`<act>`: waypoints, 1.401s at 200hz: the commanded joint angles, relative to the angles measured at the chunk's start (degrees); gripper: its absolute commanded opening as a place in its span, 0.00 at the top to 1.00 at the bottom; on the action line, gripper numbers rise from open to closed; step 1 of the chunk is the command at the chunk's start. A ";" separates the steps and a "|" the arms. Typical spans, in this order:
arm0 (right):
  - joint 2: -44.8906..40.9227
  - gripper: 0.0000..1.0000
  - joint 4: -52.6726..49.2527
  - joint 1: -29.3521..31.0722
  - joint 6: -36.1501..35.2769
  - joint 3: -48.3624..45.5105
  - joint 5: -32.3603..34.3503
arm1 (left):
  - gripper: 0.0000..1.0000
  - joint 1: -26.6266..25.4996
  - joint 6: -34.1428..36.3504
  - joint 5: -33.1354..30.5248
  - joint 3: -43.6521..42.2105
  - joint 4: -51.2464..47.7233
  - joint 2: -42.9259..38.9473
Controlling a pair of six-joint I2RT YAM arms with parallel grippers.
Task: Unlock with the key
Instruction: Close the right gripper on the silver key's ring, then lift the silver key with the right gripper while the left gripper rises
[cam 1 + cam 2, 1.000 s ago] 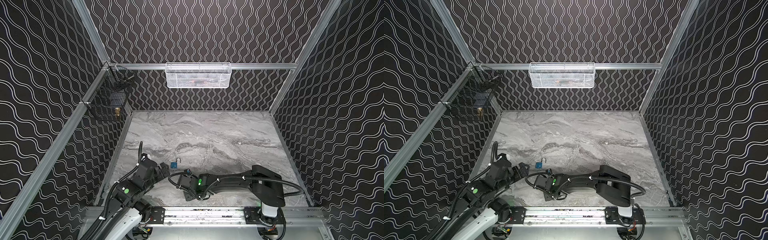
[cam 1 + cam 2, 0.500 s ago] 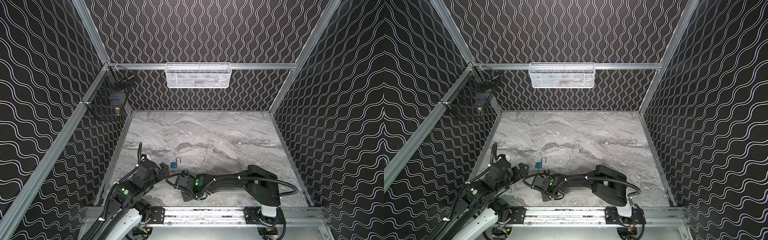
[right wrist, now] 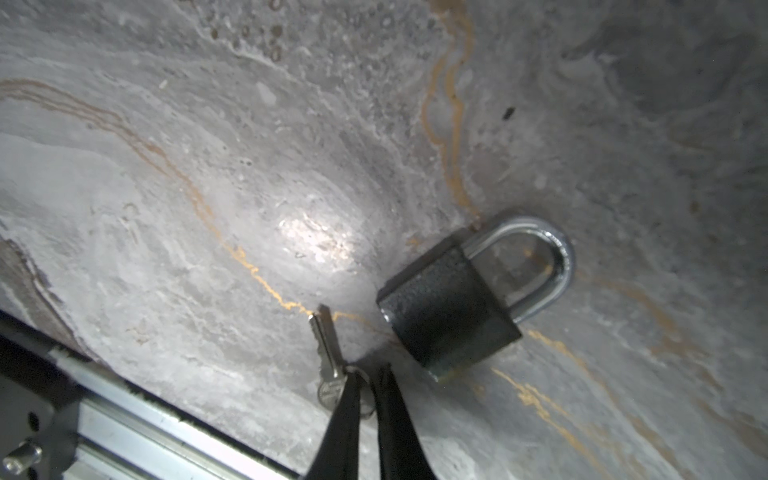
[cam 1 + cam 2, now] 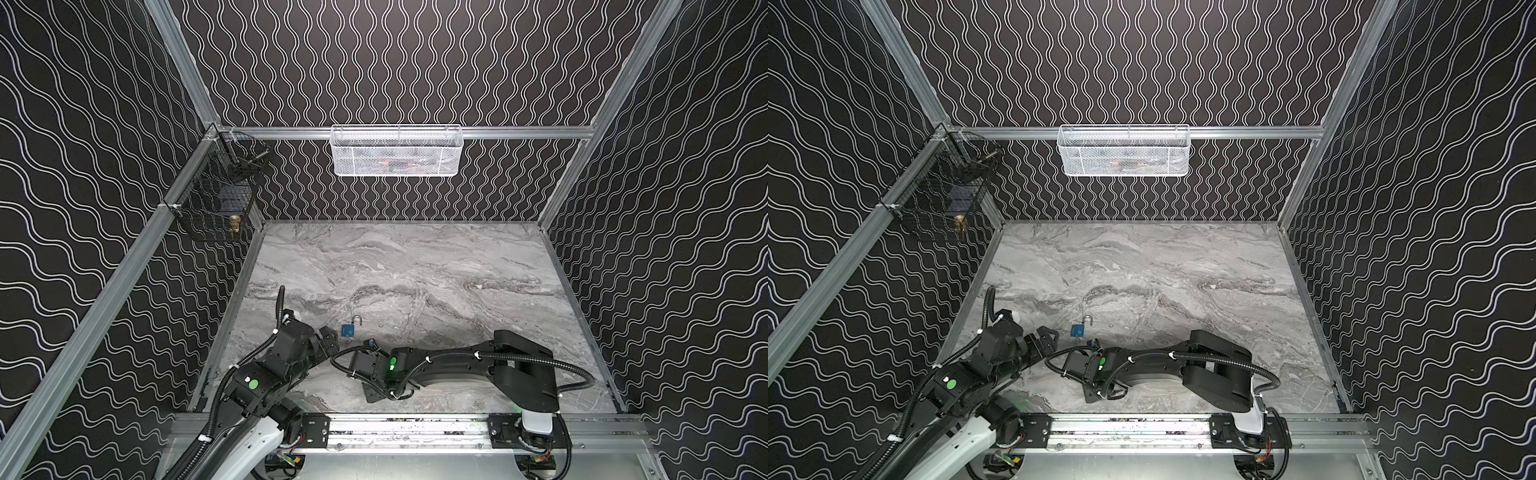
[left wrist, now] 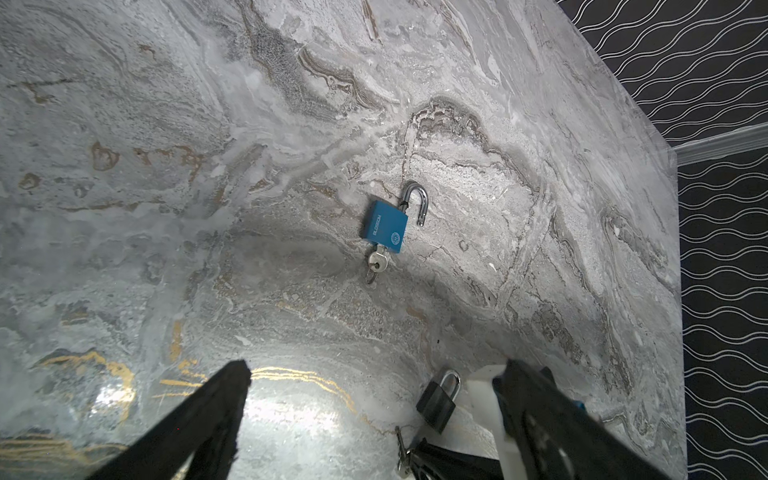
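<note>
Fingers [image 3: 345, 419] of the right pincer [image 3: 370, 372] are pressing almost together low over the bench [image 3: 208, 166], pinching the ring end of the key [image 3: 330, 349]. The key is lying flat, its blade pointing away from the pincer. Gripping it by that end is, I judge, leaving the whole blade free for the keyhole.

Just beside the key, not touching its blade, the black padlock [image 3: 449, 316] is lying on its side with the shackle seated in the body, so it is looking locked. This is probably the pick-up step, with insertion and turning not yet done.

The left pincer [image 5: 374, 368] is hovering near the black padlock, spread wide and holding nothing. It is likely waiting there to brace the body once the key is going in.

A little farther out, the blue padlock [image 4: 348, 330] is lying on the bench. In the left wrist view its shackle is standing open and a second key [image 5: 378, 261] is sitting in its keyhole, so it is needing no work.

Farthest off, a white mesh basket [image 4: 397, 151] is hanging on the back wall, and a black wire basket [image 4: 216, 199] is hanging at the left corner.
</note>
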 commanded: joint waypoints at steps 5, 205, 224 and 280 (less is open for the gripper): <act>0.91 0.92 -2.55 0.02 0.48 0.80 0.93 | 0.01 0.01 -1.29 0.38 -0.15 0.92 -0.39; -5.95 1.00 2.23 -2.22 -1.56 -1.94 3.60 | 0.01 0.02 -3.47 3.11 0.21 3.61 -0.30; -8.46 1.00 3.21 -2.50 -2.67 -3.32 5.04 | 0.01 0.01 -3.63 4.36 0.38 4.73 0.41; -15.79 1.00 5.94 -5.78 -4.87 -7.39 6.41 | 0.06 0.02 -3.02 11.22 -1.15 13.64 3.71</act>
